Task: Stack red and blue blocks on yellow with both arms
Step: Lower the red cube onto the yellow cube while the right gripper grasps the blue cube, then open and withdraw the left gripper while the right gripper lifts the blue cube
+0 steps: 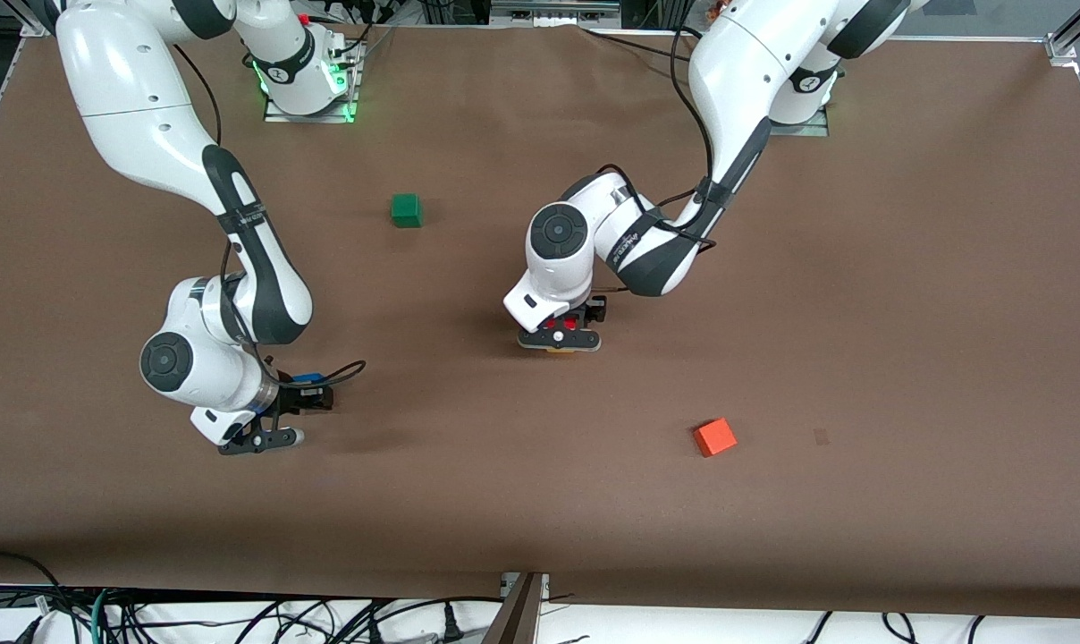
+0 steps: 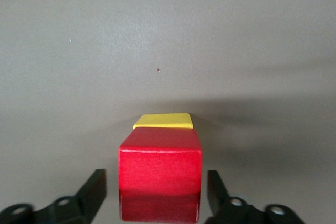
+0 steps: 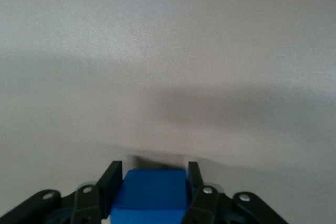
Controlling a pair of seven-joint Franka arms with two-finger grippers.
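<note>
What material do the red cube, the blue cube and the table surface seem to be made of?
Red cube: probably painted wood or plastic, satin finish with a soft sheen.
Blue cube: the same kind, matte, evenly coloured.
Table surface: looks like brown matte paper or fabric, without glare.

red block [image 2: 159, 174] deep red | yellow cube [image 2: 163, 121] yellow | blue block [image 3: 150, 195] bright blue | table [image 1: 862, 313] brown

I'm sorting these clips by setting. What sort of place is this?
Most likely a robotics lab: two white arms bolted along a brown-covered table, loose cables by its edge, and only small practice cubes, such as a green cube and an orange cube.
</note>
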